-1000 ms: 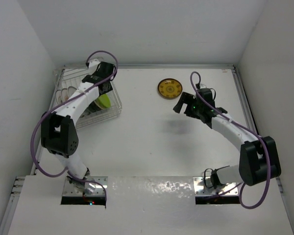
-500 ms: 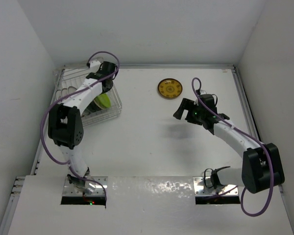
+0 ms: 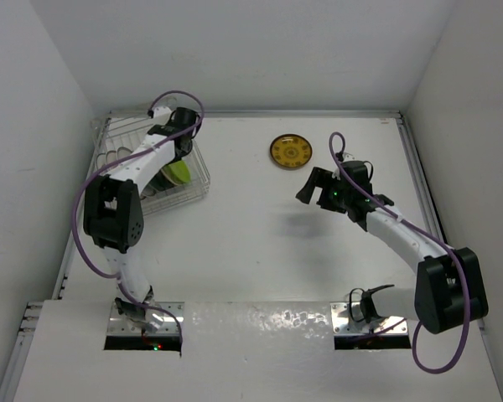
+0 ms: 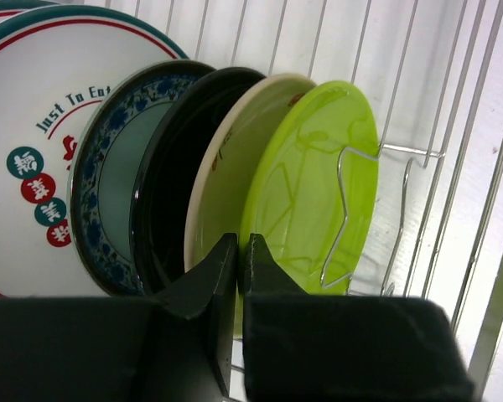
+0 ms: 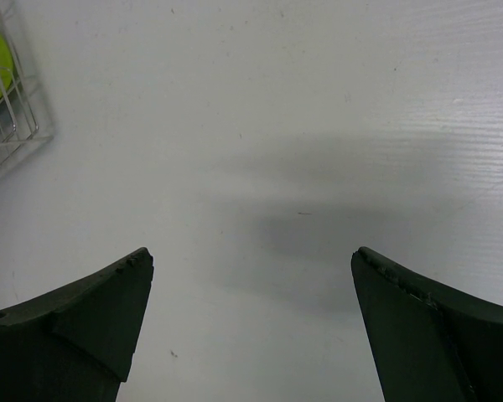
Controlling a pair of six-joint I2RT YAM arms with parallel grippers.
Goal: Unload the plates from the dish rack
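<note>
Plates stand on edge in the dish rack (image 4: 453,159), which sits at the far left of the tabletop (image 3: 251,260). From the left wrist camera you see six in a row, packed close. From the open end inward they are a lime green plate (image 4: 318,184), a cream plate (image 4: 230,167), a black plate (image 4: 172,176), a blue-patterned plate (image 4: 109,193), a large white plate with red and teal lettering (image 4: 29,117) and, just showing behind it, another white plate. A bent wire of the rack crosses the face of the lime green one. One yellow-brown plate (image 3: 291,152) lies flat on the tabletop, well apart from the rack, so unloading looks barely begun.

Your left jaws are over the rack, just in front of the seam between the lime green and cream plates. They are pressed together with only a thin slit between them. You cannot tell from here whether a rim is pinched in that slit.

Your right jaws hang spread wide over bare tabletop near the yellow-brown plate, holding nothing.

The step in hand appears to be taking the lime green plate, the outermost one. The next move likely calls for a firm hold on its rim alone, then a lift straight up clear of the bent wire before carrying it out, without dragging the cream plate along.
</note>
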